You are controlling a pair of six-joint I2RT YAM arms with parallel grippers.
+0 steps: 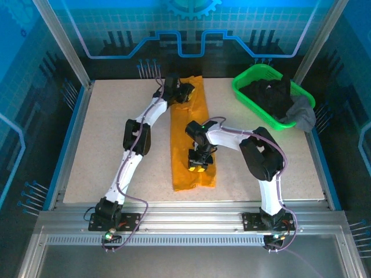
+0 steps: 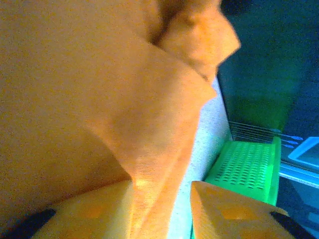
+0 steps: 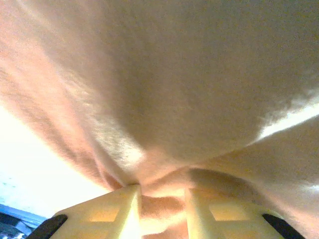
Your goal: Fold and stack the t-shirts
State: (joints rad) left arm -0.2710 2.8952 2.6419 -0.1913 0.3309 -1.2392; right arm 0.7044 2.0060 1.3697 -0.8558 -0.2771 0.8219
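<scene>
Green basket (image 1: 244, 75), dark clothes (image 1: 269, 95) inside, speckled table (image 1: 98, 133)

My top external camera looks down from high behind the near edge over the whole counter (image 1: 98, 127). My wrist cameras sit close to the orange shirt (image 1: 179, 150), which all views share.

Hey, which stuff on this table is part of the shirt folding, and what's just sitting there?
In the job: orange t-shirt, left gripper, right gripper.
Just sitting there: green basket, dark clothes in it, grey cloth.
</scene>
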